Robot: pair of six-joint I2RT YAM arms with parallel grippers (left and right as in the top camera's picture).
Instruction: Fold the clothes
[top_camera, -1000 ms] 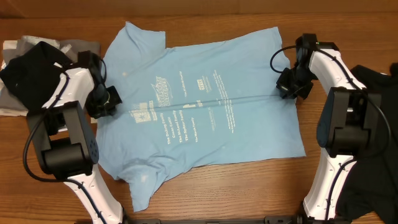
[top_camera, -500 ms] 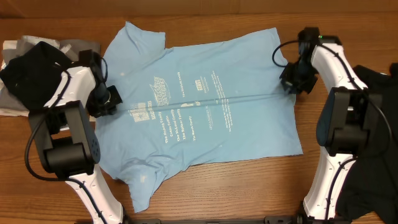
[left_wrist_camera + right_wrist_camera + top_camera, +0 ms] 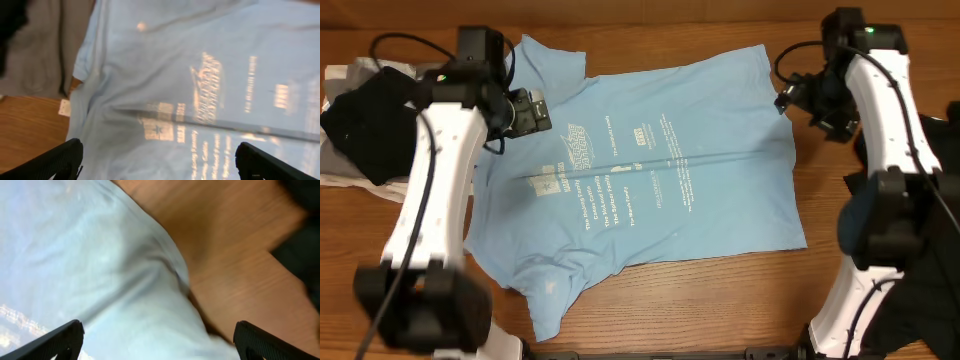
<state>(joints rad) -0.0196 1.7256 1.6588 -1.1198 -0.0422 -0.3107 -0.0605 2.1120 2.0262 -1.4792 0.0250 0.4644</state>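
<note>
Left gripper [image 3: 159, 161] and right gripper [image 3: 157, 339], having released the shirt [image 3: 720, 200], are hovering wide open; bare table [image 3: 720, 300] is flanking its hem.

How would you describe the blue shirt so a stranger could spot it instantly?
Look at the middle of the wooden table. The light blue T-shirt lies spread flat there, with small white print on it. Unlike the black garment bunched at the left edge, it is pale and laid out.
</note>
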